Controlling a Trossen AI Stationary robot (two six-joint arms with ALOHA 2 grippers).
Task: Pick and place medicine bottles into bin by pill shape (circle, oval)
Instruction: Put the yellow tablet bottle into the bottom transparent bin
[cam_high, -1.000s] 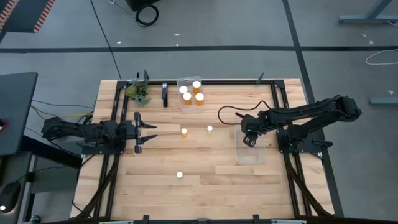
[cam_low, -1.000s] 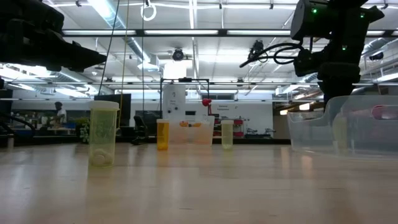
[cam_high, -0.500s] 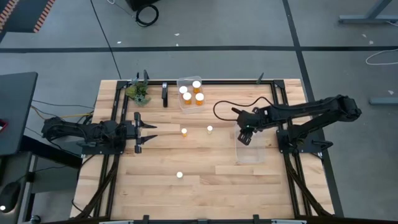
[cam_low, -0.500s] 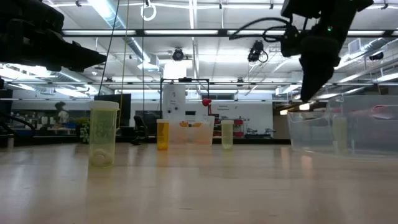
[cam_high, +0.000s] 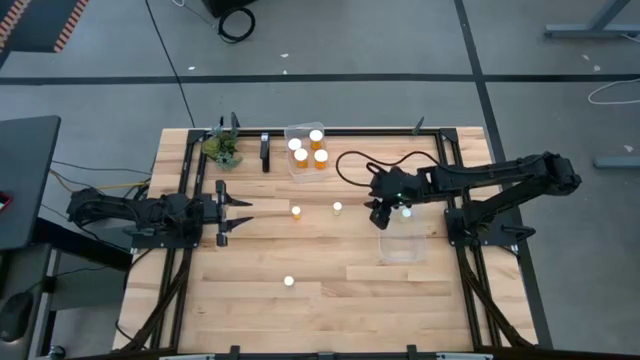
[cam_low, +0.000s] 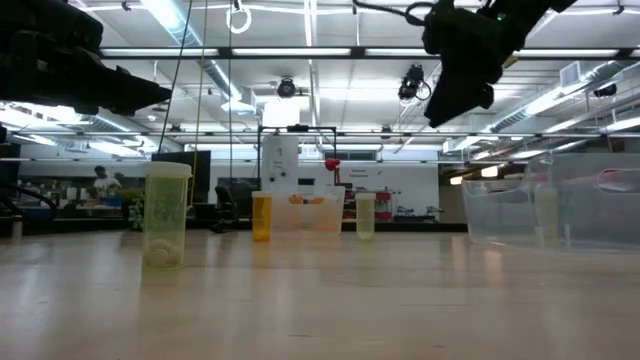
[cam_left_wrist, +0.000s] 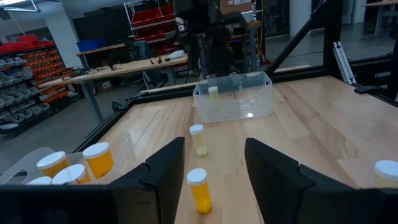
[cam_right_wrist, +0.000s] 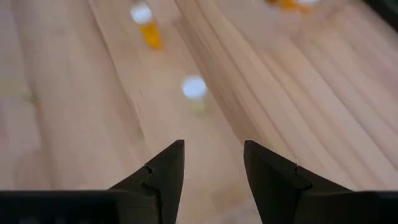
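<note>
Three medicine bottles with white caps stand upright on the table: an orange one (cam_high: 296, 211), a pale one (cam_high: 337, 207) and a wide pale one (cam_high: 289, 281). Several more stand in the far clear bin (cam_high: 290, 165). One white-capped bottle (cam_high: 406, 212) stands in the right clear bin (cam_high: 403, 252). My right gripper (cam_high: 379, 219) is open and empty, in the air by that bin's left edge; its wrist view (cam_right_wrist: 211, 180) looks down on the pale bottle (cam_right_wrist: 194, 90). My left gripper (cam_high: 240, 213) is open and empty at the table's left, facing the orange bottle (cam_left_wrist: 199, 190).
A small green plant (cam_high: 224, 148) and a dark upright post (cam_high: 265, 152) stand at the far left. A black frame (cam_high: 445, 160) runs round the table. In the low view the right bin (cam_low: 560, 205) is at the right and the wide bottle (cam_low: 167, 213) is nearest.
My right gripper has moved from above the right clear bin toward the table's left edge and up, and now hangs beside the bin's left edge. The bottles on the table have kept their places.
</note>
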